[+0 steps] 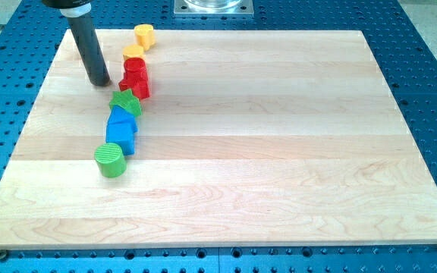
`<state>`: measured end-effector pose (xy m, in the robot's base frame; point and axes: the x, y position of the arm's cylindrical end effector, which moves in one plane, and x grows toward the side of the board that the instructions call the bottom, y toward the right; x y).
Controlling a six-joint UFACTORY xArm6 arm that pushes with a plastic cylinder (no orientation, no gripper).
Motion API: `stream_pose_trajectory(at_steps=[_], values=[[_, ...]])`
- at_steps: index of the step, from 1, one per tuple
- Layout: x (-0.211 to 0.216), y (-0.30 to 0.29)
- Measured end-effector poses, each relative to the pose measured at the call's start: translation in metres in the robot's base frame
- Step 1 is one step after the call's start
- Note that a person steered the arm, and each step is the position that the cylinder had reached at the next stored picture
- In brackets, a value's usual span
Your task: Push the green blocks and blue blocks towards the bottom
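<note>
My tip (100, 82) rests on the board at the upper left, just left of the red blocks and up-left of the green star. A green star block (126, 101) lies below the red blocks. Two blue blocks sit under it: a smaller one (117, 117) and a larger one (121, 134), touching each other. A green cylinder (111, 160) stands below the blue blocks, lowest in the column. The blocks form a slanted column on the board's left side.
A red cylinder (134, 67) and a red block (137, 85) sit above the green star. A yellow block (144, 35) and another yellow block (133, 51) lie near the board's top edge. The wooden board (279, 152) sits on a blue perforated table.
</note>
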<state>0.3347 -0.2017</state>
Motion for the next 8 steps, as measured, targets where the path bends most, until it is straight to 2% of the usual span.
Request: stream_pose_trajectory(at_steps=[3,4,5,7,8], values=[[0.003,0.022],[-0.018,0.018],[-0.018,0.02],[-0.013,0.024],[0.011,0.036]])
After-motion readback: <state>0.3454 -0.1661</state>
